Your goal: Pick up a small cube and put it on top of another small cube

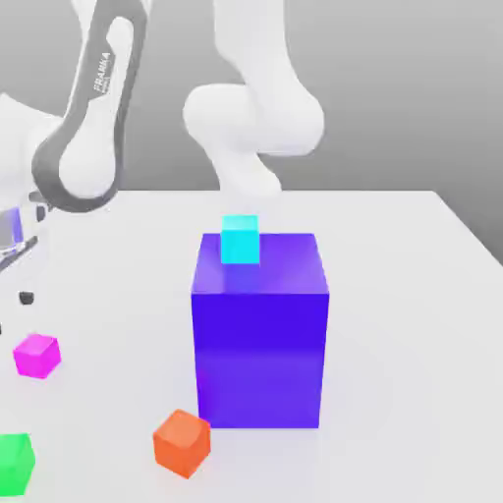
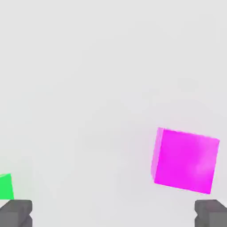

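Observation:
The small magenta-pink cube [image 1: 36, 355] lies on the white table near the exterior view's left edge. The small green cube [image 1: 15, 464] sits nearer the front, at the bottom left corner. My gripper [image 2: 113, 215] hangs above the table just behind the magenta cube, and one dark fingertip [image 1: 27, 297] shows above that cube. In the hand view the two grey fingertips [image 2: 15, 213] stand far apart with nothing between them, so the gripper is open. The magenta cube [image 2: 185, 159] lies close to one fingertip, and a sliver of the green cube [image 2: 6, 186] lies by the other.
A large blue-violet block [image 1: 260, 329] stands mid-table with a small cyan cube [image 1: 240, 240] on its top. A small orange cube [image 1: 182, 442] lies in front of the block's left corner. The arm's white links rise behind the block.

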Robot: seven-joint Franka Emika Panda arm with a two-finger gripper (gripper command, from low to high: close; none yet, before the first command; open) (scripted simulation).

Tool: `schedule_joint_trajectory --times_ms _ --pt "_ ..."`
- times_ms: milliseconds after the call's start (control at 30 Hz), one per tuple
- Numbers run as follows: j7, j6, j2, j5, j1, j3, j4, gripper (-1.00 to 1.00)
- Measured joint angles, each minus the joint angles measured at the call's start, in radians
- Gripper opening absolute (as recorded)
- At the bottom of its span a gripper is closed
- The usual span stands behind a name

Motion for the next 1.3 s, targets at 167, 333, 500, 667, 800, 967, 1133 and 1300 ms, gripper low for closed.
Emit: schedule_joint_trajectory --times_ms 167,333,500,667,800,967,1133,1300 --pt "-0.090 0.120 0.166 0.139 -0.112 0.131 0.031 0.00" --pt "-0.108 0.145 0.197 0.162 -0.142 0.166 0.038 -1.00" --pt "-0.073 0.117 0.156 0.116 -0.121 0.135 0.027 -1.00" --pt "0.028 -0.002 0.011 -0.038 -0.061 0.053 0.006 -1.00" --pt "-0.081 -0.099 0.040 -0.079 -0.024 0.116 0.135 -1.00" --pt "-0.242 -0.222 0.094 -0.119 0.023 0.207 0.316 -1.00" --pt "-0.340 -0.201 0.212 -0.118 0.042 0.262 0.414 -1.00" --pt "-0.347 -0.171 0.246 -0.112 0.038 0.268 0.418 1.00"
